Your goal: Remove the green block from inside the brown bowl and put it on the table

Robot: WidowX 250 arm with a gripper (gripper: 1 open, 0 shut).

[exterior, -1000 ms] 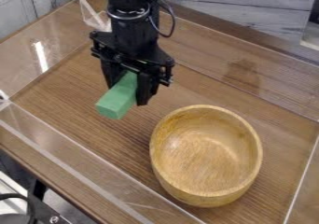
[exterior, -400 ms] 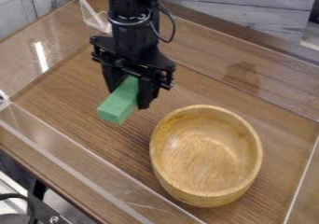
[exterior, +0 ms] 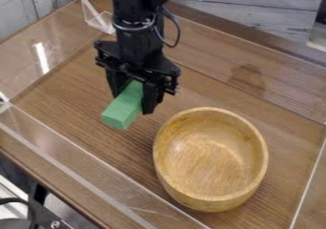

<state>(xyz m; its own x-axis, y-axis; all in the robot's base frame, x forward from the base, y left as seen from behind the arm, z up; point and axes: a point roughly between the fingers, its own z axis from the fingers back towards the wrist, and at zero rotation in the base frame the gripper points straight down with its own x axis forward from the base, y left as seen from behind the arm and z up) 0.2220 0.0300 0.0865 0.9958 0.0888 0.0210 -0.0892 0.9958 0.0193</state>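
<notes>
Nothing much has shifted since a moment ago; my black pincer (exterior: 135, 92) stays clenched on the flat bright green block (exterior: 124, 106), hanging just left of the empty round tan wooden bowl (exterior: 212, 156); only lowering and releasing onto the streaky brown tabletop (exterior: 76, 90) remains.

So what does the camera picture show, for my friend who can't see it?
A black robot tool pointing down is shut on a bright green block, holding it tilted over the wooden table. Just to the right sits a round brown bowl, empty. Low clear plastic walls edge the table.
</notes>
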